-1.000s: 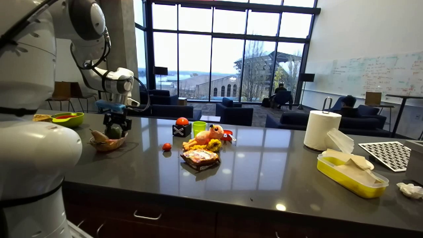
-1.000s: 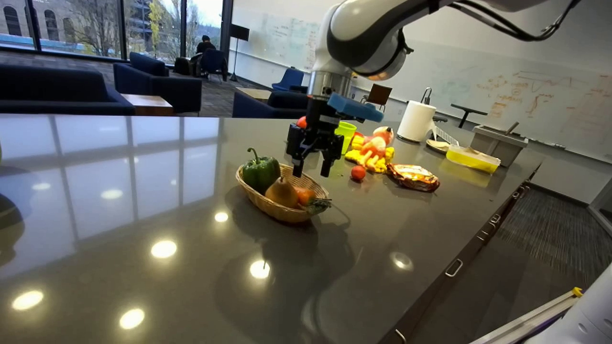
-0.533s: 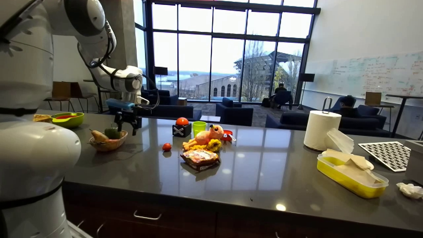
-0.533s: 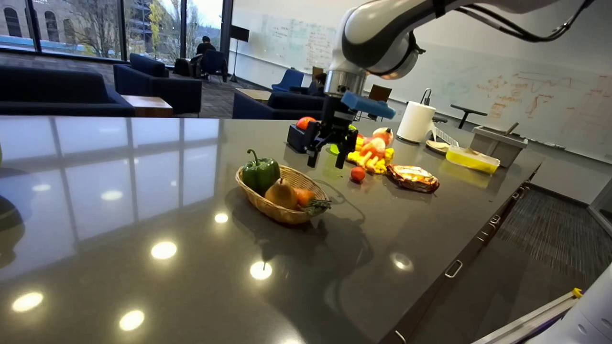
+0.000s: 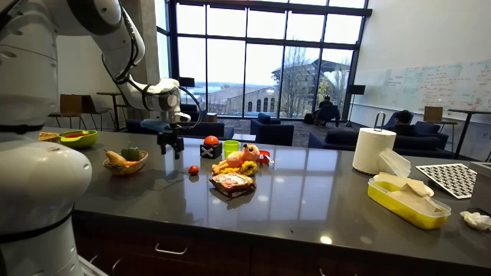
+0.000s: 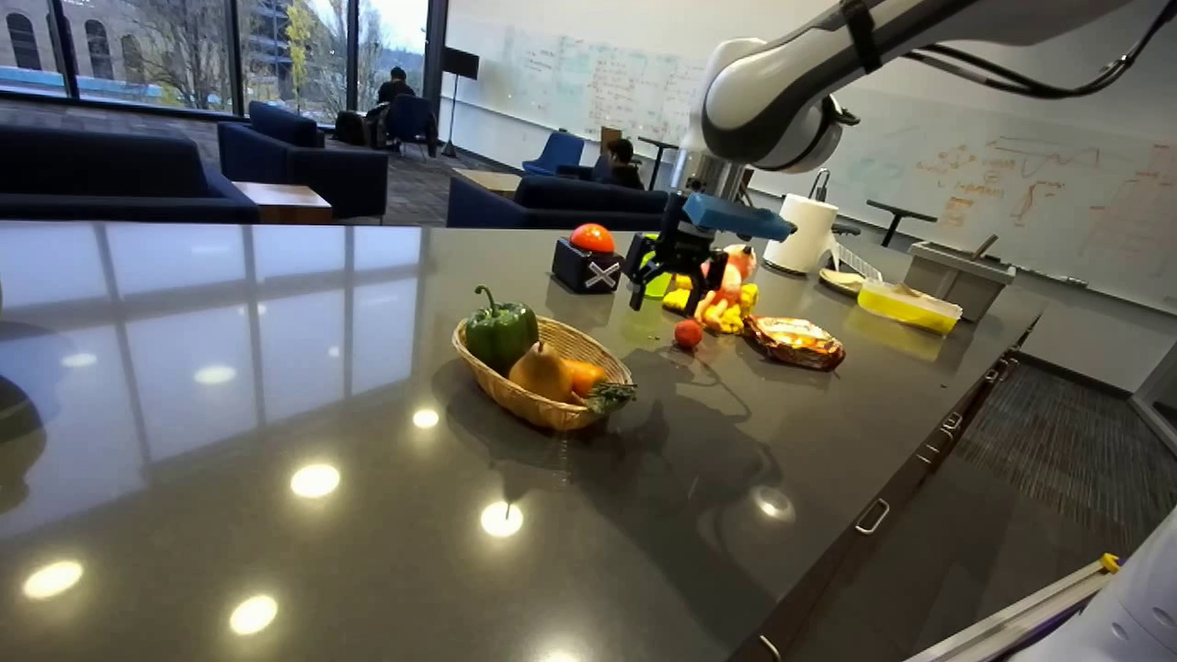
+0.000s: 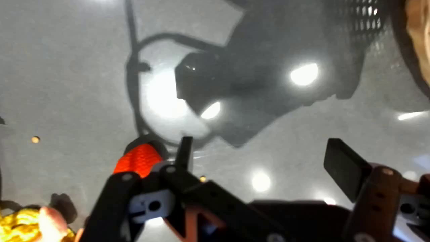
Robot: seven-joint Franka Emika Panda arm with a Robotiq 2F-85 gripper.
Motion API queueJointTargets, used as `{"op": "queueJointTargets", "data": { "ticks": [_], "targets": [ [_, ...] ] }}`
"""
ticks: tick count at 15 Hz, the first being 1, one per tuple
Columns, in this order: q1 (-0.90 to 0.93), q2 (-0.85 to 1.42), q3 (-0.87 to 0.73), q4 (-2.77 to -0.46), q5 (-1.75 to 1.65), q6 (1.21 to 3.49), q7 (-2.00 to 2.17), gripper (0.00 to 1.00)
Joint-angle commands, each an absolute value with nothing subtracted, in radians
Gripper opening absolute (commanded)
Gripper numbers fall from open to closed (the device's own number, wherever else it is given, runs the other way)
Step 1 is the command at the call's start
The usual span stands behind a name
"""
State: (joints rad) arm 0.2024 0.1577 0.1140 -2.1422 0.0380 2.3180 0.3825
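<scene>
The gripper (image 7: 262,160) is recorded with its jaws wide apart, nothing held, above the counter (image 5: 153,207). A small red ball (image 7: 139,159) is seen at lower left of the wrist view, partly hidden by the gripper, but clear of it in both exterior views. Its surface is pebbled; it is judged light, apt to roll, best pinched across the middle. At centre of an exterior view, a fuzzy toy (image 5: 239,158) and glossy, crinkled packet (image 5: 233,183) are noted; at left, a woven basket (image 5: 126,170).

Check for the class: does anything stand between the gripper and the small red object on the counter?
Nothing visible does. The gripper hangs open above the counter, and the small red object lies off to one side. In an exterior view, the plush toy and shiny packet lie beyond that object, away from the gripper.
</scene>
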Motion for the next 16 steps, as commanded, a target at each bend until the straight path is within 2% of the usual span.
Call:
{"op": "queueJointTargets", "data": {
  "ticks": [1, 16],
  "targets": [
    [0.189, 0.128, 0.080, -2.191, -0.024, 2.381, 0.517, 1.00],
    [0.169, 0.182, 0.023, -2.204, -0.184, 2.435, 0.598, 1.00]
  ]
}}
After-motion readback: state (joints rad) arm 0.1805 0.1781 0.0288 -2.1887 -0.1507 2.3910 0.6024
